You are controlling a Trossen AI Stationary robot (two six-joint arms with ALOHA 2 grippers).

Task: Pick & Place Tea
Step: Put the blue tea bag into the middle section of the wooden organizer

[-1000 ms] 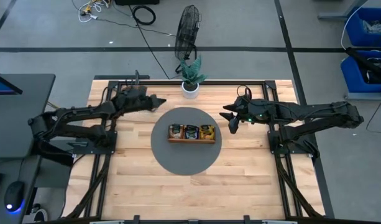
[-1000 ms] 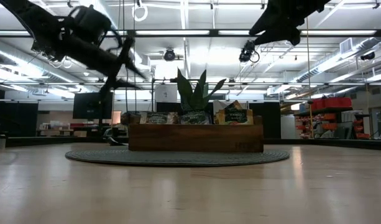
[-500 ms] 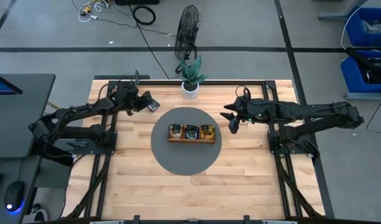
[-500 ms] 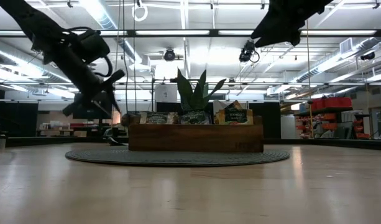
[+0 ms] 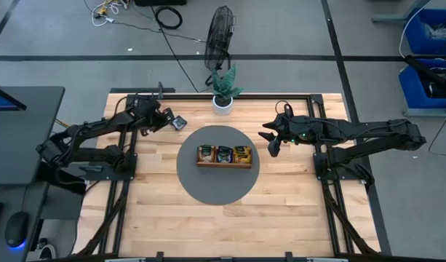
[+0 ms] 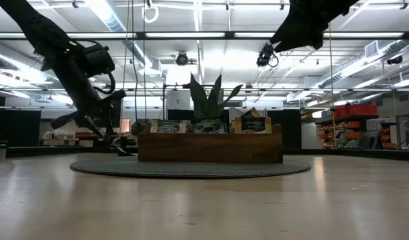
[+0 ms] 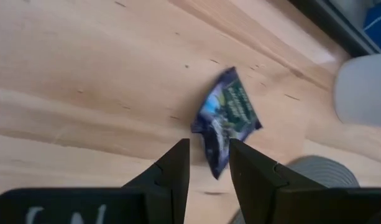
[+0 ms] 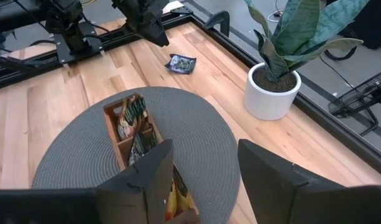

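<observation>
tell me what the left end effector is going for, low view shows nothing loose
Observer: A dark tea sachet lies flat on bare wood, off the round mat.
Operator: gripped yet
Observer: No. The left end effector is open, the sachet's corner in the gap between its fingers.
Operator: right one
Observer: The right end effector is open and empty, above the mat's edge.

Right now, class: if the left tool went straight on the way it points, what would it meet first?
Most likely the dark tea sachet lying on the table, just ahead of the left tool; depth is hard to judge.
</observation>
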